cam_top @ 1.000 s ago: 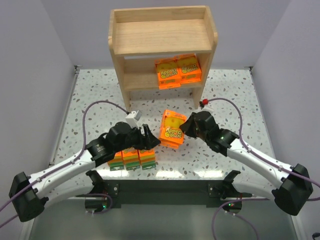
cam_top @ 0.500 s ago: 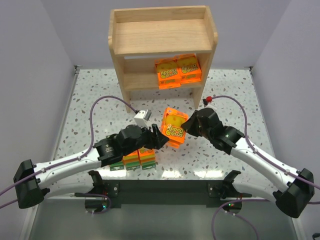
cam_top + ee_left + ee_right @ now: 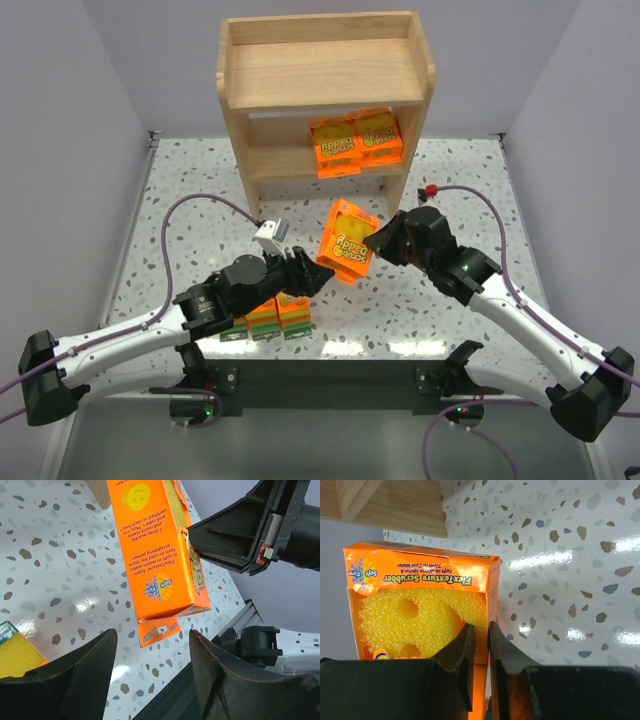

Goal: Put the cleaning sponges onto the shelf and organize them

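Note:
My right gripper (image 3: 380, 240) is shut on the side edge of an orange sponge pack (image 3: 346, 244) and holds it tilted above the table. In the right wrist view the fingers (image 3: 481, 630) pinch the pack's cardboard edge (image 3: 420, 605). My left gripper (image 3: 314, 279) is open and empty just left of and below the pack, which hangs beyond its fingers (image 3: 160, 555). Two orange packs (image 3: 357, 140) sit on the lower tier of the wooden shelf (image 3: 320, 70). Three yellow-and-green stacks (image 3: 268, 317) lie on the table under the left arm.
The shelf stands at the back centre of the speckled table (image 3: 480, 200); its underside shows in the right wrist view (image 3: 390, 505). Purple cables loop on both sides of the table. A black rail runs along the near edge (image 3: 330, 375).
The right gripper has lifted the orange pack off the table and tilted it, moving up. The left gripper came in toward the pack, then drew back slightly, still open.

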Controlling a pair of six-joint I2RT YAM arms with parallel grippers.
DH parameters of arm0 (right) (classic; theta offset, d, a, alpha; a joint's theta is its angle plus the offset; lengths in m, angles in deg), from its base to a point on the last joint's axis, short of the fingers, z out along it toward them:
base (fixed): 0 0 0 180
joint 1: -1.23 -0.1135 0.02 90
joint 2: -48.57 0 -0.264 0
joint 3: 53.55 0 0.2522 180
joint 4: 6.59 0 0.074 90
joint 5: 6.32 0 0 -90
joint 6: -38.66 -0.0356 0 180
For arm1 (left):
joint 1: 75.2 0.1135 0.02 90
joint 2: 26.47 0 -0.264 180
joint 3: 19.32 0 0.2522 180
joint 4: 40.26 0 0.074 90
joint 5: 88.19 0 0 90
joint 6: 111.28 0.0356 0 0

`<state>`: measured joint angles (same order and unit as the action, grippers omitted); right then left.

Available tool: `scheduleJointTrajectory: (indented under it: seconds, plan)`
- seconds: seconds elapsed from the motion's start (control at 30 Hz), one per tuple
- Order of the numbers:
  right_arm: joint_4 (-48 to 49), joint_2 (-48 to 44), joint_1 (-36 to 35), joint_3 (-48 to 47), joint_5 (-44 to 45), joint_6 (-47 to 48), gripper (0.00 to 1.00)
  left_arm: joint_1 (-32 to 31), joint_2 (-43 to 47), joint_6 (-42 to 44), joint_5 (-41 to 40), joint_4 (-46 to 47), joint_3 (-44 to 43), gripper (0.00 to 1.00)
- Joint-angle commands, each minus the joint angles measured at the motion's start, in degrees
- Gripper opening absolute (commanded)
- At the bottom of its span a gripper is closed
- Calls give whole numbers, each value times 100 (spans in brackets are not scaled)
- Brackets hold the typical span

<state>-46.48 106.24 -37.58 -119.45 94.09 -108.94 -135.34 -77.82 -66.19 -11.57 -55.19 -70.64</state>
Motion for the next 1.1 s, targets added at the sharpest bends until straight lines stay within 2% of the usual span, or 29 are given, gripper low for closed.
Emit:
scheduleJointTrajectory:
  seconds: [0.0,0.07,0.17,0.2,0.37,0.4,0.43,0.47,0.5,0.57,0.6,0.7,0.77,0.8,0.97,1.07]
  plan:
    - [248,-89,22,-121,-337,-400,0,-33,-41,-1,-287,669,117,65]
    - [406,-98,22,-60,-461,-523,0,-33,-190,52,-392,767,56,64]
    - [530,-98,22,-42,-628,-647,0,-33,-463,253,-489,750,-171,54]
    - [547,-89,22,-59,-663,-621,0,-33,-498,298,-515,645,-225,45]
    - [574,-133,22,-86,-883,-603,0,-33,-402,421,-787,618,-270,19]
    - [583,-159,22,-77,-901,-603,0,-33,-358,404,-806,618,-252,11]
    - [600,-186,22,-68,-901,-612,3,-33,-288,395,-832,618,-234,7]
    - [600,-212,22,-60,-901,-603,10,-33,-235,369,-884,601,-191,4]
    - [609,-264,22,-51,-892,-603,27,-33,-191,351,-911,557,-164,0]
    - [609,-326,22,-59,-857,-594,45,-33,-51,281,-1034,469,-138,0]
    - [557,-370,22,-94,-813,-585,60,-33,11,272,-1069,399,-120,0]
    - [451,-467,14,-173,-612,-533,81,-33,248,123,-1280,145,-102,0]
    - [320,-572,31,-253,-471,-498,89,-24,450,-18,-1490,-92,-94,0]
    - [267,-616,22,-288,-331,-463,99,-33,529,-53,-1544,-120,-85,0]
    - [-85,-967,22,-411,-57,-295,99,-7,1276,-281,-2534,37,99,0]
    - [-234,-1187,22,-358,4,-217,99,430,1531,-265,-2564,580,153,0]
